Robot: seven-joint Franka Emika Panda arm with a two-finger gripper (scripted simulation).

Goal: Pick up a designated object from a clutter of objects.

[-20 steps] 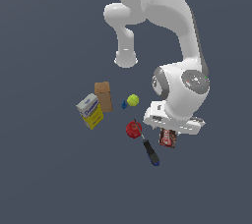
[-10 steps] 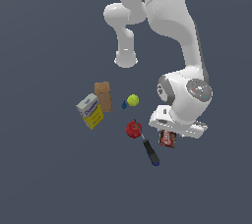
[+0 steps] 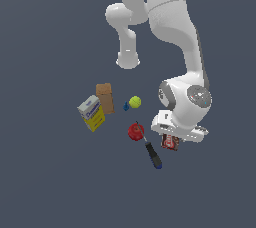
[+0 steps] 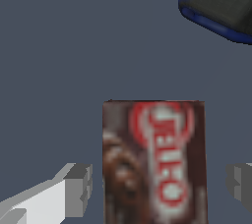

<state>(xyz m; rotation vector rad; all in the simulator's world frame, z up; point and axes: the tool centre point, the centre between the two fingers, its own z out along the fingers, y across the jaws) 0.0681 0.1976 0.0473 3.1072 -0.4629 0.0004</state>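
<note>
Seven small items lie scattered on a dark grey surface [image 3: 45,182] in the exterior view, beneath a glossy white Franka Panda arm [image 3: 172,27]. The brown-red box [image 3: 171,142] sits at the cluster's edge toward the exterior view's right, directly under the arm's wrist, just beside a black-handled screwdriver [image 3: 152,155] with a blue tip. A red apple [image 3: 136,131] lies near it; a yellow-green ball [image 3: 134,102], a small blue piece [image 3: 126,106], a plain tan box [image 3: 105,97] and a yellow-blue-white box [image 3: 92,113] sit farther toward the exterior view's left. The end effector itself is visible just below the wrist here.

In the wrist view, the brown-red box [image 4: 153,161] fills the space between the two grey fingers [image 4: 78,189], which stand spread wide on either side with clear gaps, holding nothing. The box is a flat-faced, sharp-edged rectangle with white lettering in a red oval over a dark brown print. The screwdriver's rounded handle [image 4: 219,2] lies apart from it, and the surface between them is bare.

The box looks like light, stiff cardboard that should resist a moderate squeeze; its printed faces may be somewhat slick. The two long side faces, already lined up with the fingers, appear the natural place to grip, around mid-length so it does not pivot.
</note>
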